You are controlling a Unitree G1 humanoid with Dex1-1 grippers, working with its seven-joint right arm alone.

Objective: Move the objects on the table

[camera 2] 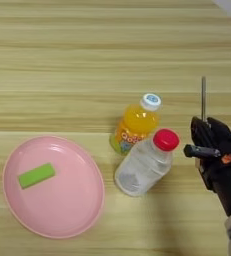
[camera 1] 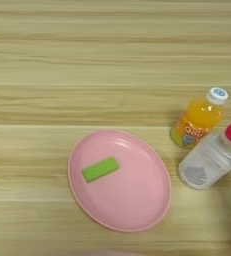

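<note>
Right gripper (camera 2: pixel 203 145) waits beside the red-capped clear bottle (camera 2: pixel 143 168), jaws' spread unclear; any nudge could topple the touching orange juice bottle (camera 2: pixel 134 123).

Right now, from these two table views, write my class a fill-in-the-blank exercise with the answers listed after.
1. The green block lies on the ____ plate.
2. The clear bottle has a ____ cap.
3. The orange juice bottle stands ____ the plate, on the table.
4. The right gripper is nearest the ____ bottle.

Answers: pink; red; off; clear
</note>
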